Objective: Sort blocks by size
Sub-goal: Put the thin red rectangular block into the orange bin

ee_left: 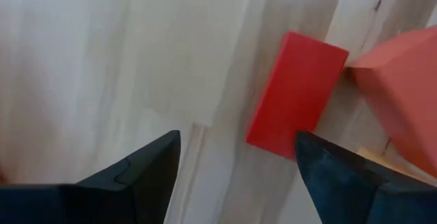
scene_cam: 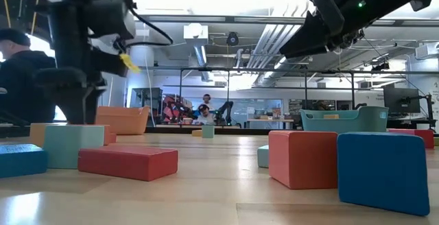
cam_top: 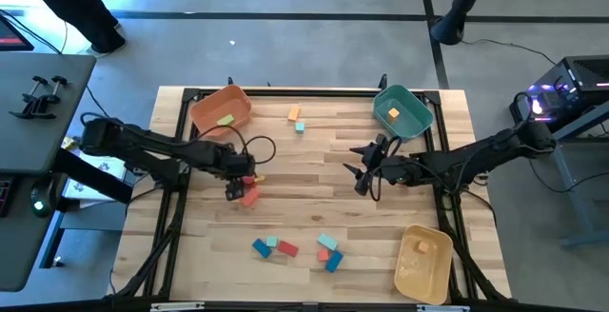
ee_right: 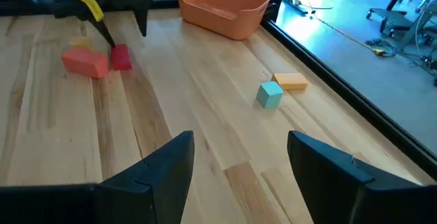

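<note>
- The left hand (cam_top: 235, 190) hangs with fingers spread just above the worktop (cam_top: 314, 160), beside a small red block (ee_left: 295, 94) and a larger salmon block (cam_top: 250, 197), gripping nothing.
- The right hand (cam_top: 362, 169), also open and empty, hovers right of centre.
- An orange block (ee_right: 292, 81) and a teal cube (ee_right: 269, 93) lie at the far edge; more blocks (cam_top: 295, 247) cluster near the front.
</note>
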Motion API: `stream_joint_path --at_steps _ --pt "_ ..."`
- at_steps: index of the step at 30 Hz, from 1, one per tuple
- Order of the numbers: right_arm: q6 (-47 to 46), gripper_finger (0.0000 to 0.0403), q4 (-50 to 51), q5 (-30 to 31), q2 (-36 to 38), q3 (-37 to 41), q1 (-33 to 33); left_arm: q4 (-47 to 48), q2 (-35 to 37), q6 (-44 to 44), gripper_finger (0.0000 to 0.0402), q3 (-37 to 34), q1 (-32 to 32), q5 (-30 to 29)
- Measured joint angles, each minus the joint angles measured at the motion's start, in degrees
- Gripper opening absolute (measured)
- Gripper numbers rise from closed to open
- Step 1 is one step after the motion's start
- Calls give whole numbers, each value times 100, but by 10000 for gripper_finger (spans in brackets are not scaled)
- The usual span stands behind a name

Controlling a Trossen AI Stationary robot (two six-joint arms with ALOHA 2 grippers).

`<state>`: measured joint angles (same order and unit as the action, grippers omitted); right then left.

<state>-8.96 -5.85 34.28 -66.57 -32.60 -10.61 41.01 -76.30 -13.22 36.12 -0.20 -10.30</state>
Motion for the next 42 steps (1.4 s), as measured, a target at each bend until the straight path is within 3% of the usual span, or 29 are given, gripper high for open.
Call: stream_joint_path --at_steps 9,15,22,31,36,42 --pt "41 233 -2 2 0 0 0 -316 -239 434 278 17 62 285" --pt "10 233 -4 1 0 0 0 -464 -240 -176 278 144 252 -439" --pt "293 233 -164 2 0 0 50 -1099 -220 -250 278 418 623 -435" --pt "1002 233 -1147 2 37 0 594 -996 -217 -1782 278 429 864 -657" --pt "1146 233 -1689 -62 42 0 1085 -830 -217 -2119 278 322 646 -1100" --pt "898 233 -1758 -551 42 0 1520 -1061 -217 -2473 278 46 360 -1470"
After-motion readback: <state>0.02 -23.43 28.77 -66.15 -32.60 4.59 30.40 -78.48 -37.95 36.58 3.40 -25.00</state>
